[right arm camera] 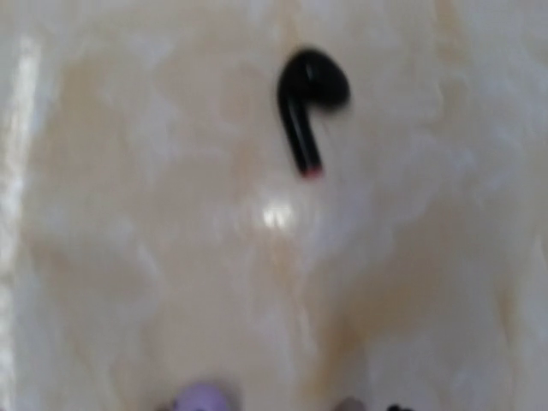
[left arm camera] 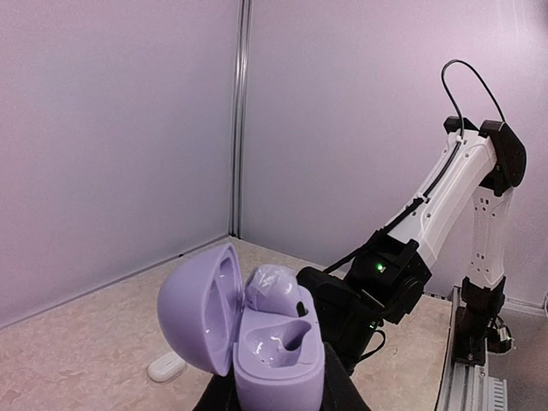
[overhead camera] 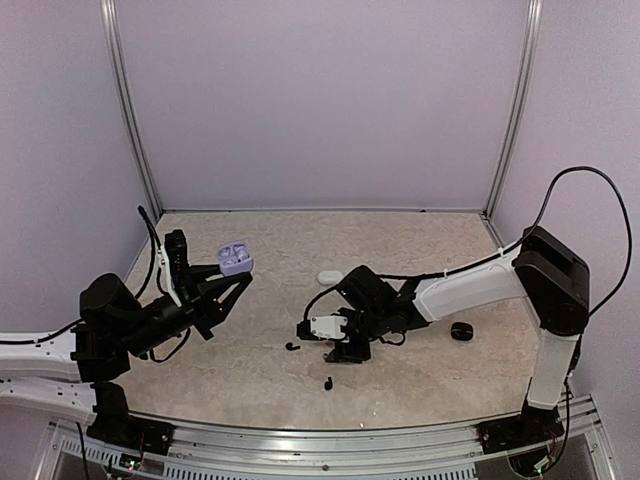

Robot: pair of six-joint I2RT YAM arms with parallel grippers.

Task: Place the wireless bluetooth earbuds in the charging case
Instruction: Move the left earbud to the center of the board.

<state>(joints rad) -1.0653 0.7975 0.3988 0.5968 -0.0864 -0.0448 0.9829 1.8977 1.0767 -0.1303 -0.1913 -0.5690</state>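
My left gripper [overhead camera: 228,276] is raised over the left side of the table, shut on an open lavender charging case [overhead camera: 235,260]. In the left wrist view the case [left arm camera: 278,360] has its lid swung left. One lavender earbud [left arm camera: 276,289] sits in the far socket, while the near socket [left arm camera: 282,338] holds nothing. My right gripper [overhead camera: 345,348] hangs low over the table's middle. Its fingers barely show in the blurred right wrist view. A small lavender piece [right arm camera: 201,399] shows at that view's bottom edge. A black earbud [right arm camera: 308,98] lies on the table ahead.
Two black earbuds [overhead camera: 291,346] [overhead camera: 328,381] lie near the right gripper. A white closed case [overhead camera: 330,276] rests behind it, and a black case [overhead camera: 461,331] lies to its right. The enclosure walls stand at the back and sides.
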